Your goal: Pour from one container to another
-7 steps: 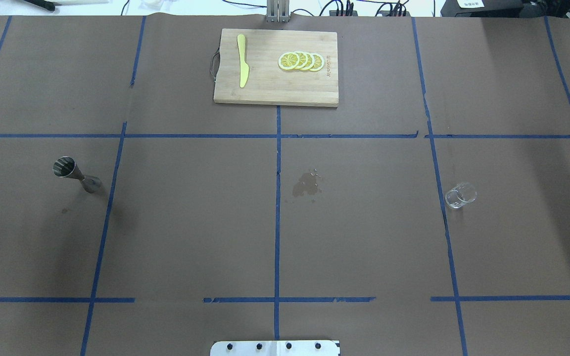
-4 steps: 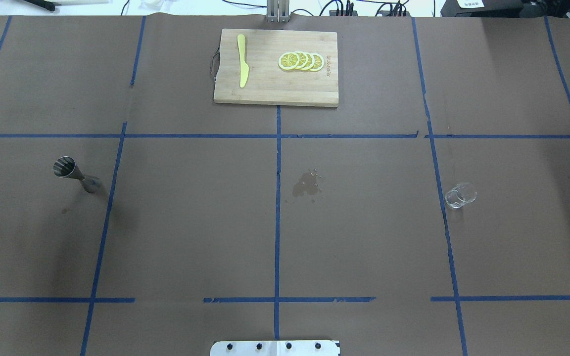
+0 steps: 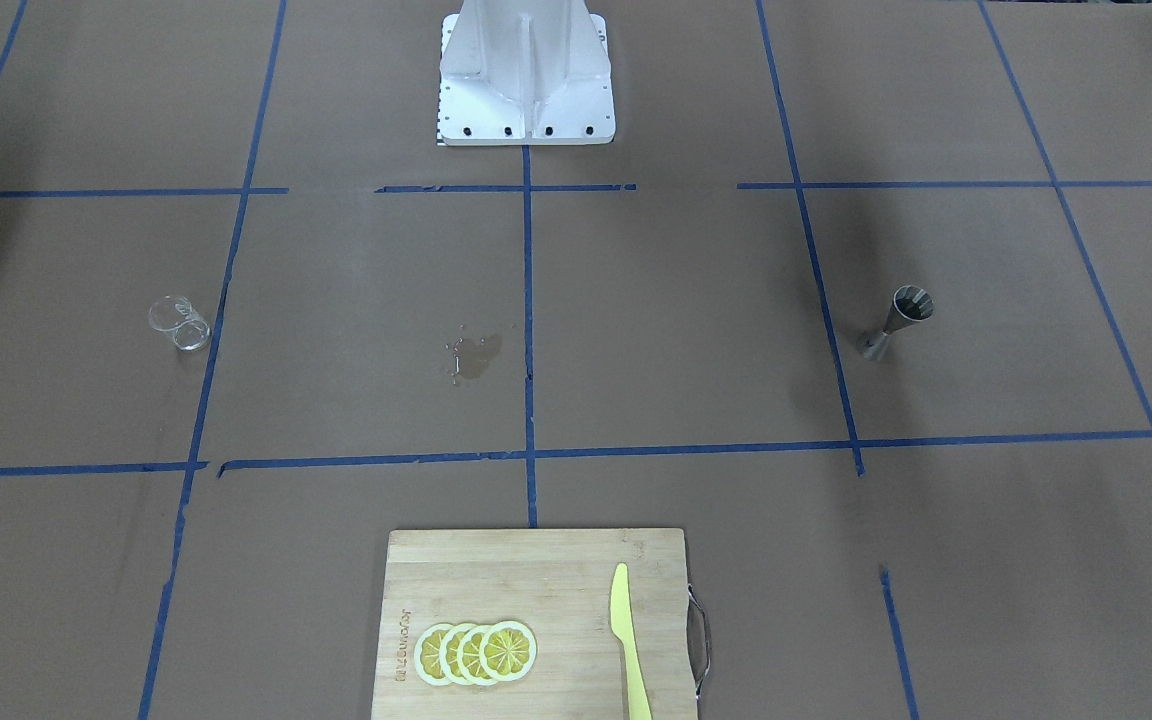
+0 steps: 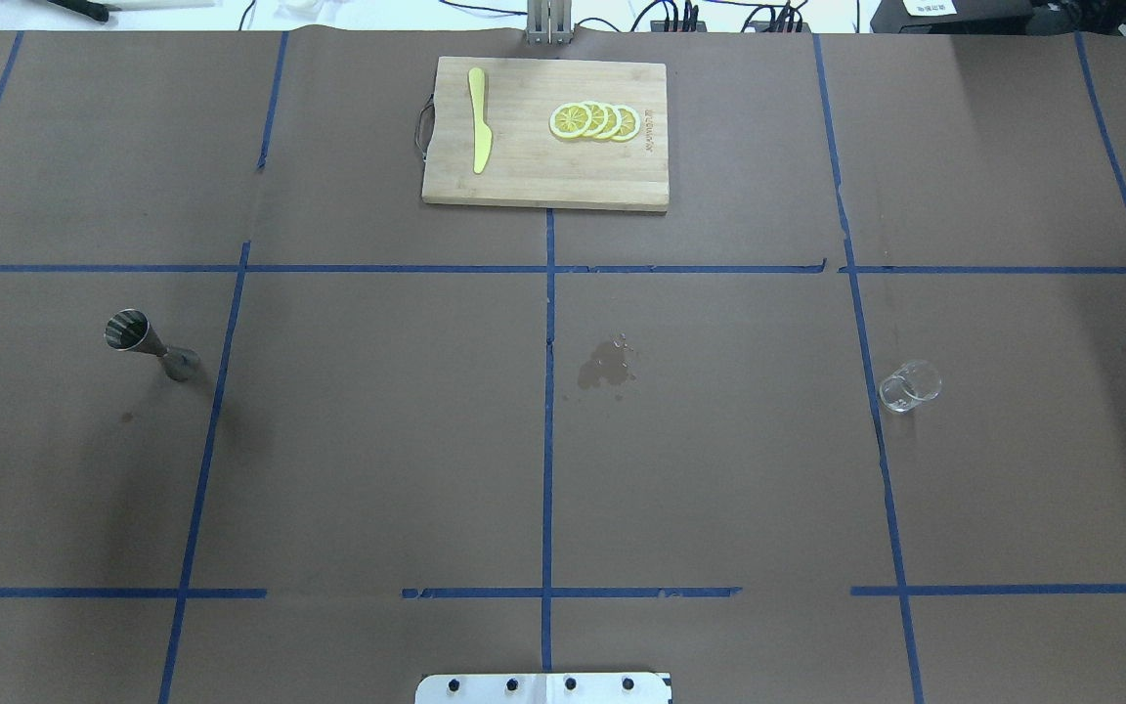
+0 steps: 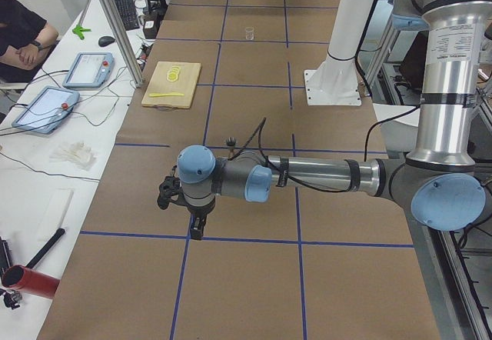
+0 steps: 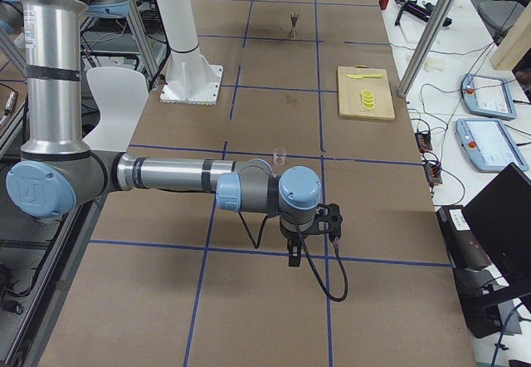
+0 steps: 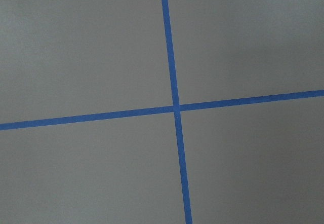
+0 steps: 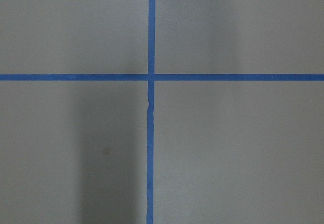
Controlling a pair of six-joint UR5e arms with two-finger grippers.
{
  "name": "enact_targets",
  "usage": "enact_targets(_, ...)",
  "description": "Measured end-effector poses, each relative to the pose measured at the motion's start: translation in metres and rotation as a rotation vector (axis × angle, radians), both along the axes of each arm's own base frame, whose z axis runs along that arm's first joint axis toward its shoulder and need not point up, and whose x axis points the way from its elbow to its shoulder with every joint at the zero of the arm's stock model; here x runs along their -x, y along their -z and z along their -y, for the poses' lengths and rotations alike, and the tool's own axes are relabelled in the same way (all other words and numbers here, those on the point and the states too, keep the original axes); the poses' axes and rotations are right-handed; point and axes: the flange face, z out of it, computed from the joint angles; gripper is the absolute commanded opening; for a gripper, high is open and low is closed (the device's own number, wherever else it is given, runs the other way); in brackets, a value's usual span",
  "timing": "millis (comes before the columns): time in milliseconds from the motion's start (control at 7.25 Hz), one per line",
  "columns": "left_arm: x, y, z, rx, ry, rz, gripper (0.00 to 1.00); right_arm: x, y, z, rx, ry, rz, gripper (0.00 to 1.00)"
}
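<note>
A small steel jigger [image 4: 148,347] stands upright on the robot's left side of the table, and also shows in the front view as the jigger [image 3: 901,322]. A small clear glass beaker [image 4: 910,386] stands on the right side, the same beaker [image 3: 179,323] in the front view. Neither arm appears in the overhead or front view. The left gripper [image 5: 197,232] shows only in the left side view, hanging over the table end, away from the jigger [image 5: 229,141]. Only the right side view shows the right gripper [image 6: 293,257], away from the beaker [image 6: 280,156]. I cannot tell whether either is open or shut.
A wet spill [image 4: 607,364] stains the brown paper near the table's middle. A wooden cutting board [image 4: 524,186] at the far edge carries lemon slices [image 4: 594,121] and a yellow knife [image 4: 479,119]. Both wrist views show only blue tape crosses on the paper.
</note>
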Motion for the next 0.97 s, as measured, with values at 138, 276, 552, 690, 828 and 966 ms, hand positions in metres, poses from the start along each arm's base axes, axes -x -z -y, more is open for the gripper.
enact_targets(138,0.0001,0.0007,0.0005,0.001,0.003,0.000,1.00,0.0001,0.0014,0.0007,0.001,-0.003,0.001,1.00)
enact_targets(276,0.0004,0.0014,0.0007,0.008,0.012,-0.001,1.00,0.0003,0.0016,0.0009,0.001,-0.004,0.001,1.00)
enact_targets(552,0.0008,0.0027,0.0009,0.028,0.034,-0.004,1.00,0.0003,0.0023,0.0014,0.000,-0.005,0.002,1.00)
enact_targets(690,0.0009,0.0031,0.0008,0.031,0.037,-0.004,1.00,0.0000,0.0030,0.0017,-0.001,-0.006,0.002,1.00)
enact_targets(828,0.0009,0.0035,0.0008,0.030,0.039,-0.003,1.00,-0.0002,0.0035,0.0018,-0.002,-0.006,0.002,1.00)
enact_targets(966,0.0010,0.0041,0.0010,0.023,0.037,-0.002,1.00,-0.0003,0.0037,0.0019,-0.003,-0.006,0.002,1.00)
